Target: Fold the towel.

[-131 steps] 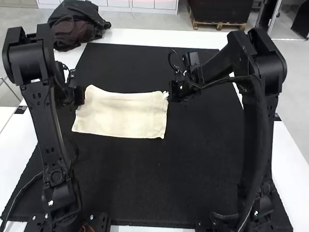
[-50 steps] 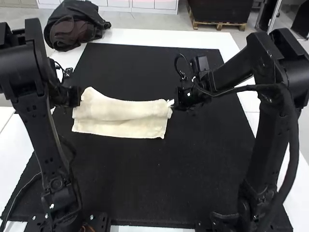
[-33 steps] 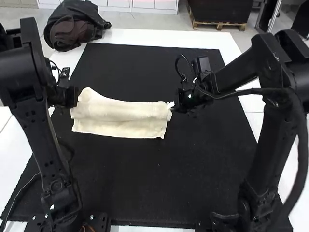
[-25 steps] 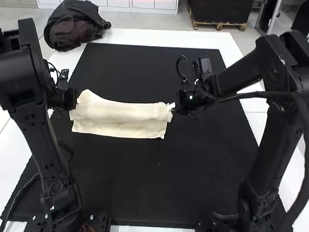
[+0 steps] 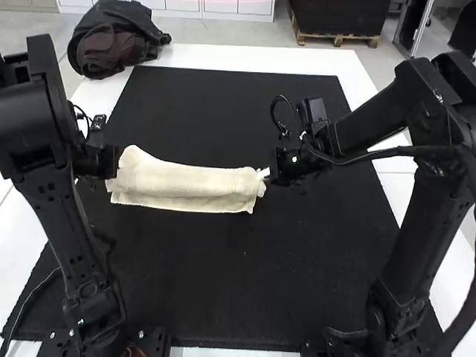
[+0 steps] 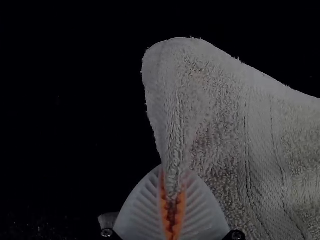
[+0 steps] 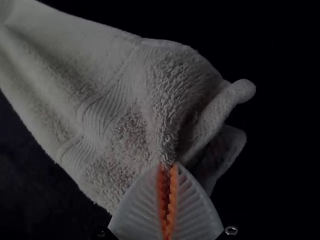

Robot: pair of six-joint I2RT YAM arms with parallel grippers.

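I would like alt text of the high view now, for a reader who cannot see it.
A cream terry towel is held at its two ends by the black left gripper and the black right gripper, its raised part over a flat strip on a black rectangular mat. A dark fabric bag lies on the white table beyond.

The high view looks from above and behind the left arm (image 5: 56, 216) and right arm (image 5: 405, 230), facing forward and down over the table (image 5: 223, 55) from well apart, so left and right, near and far all fit in. The left wrist view looks from close up past the left gripper (image 5: 116, 163) at the left end of the towel (image 5: 186, 180). The right wrist view faces the right end, just as near, past the right gripper (image 5: 274, 168). Each shares its end with the high view
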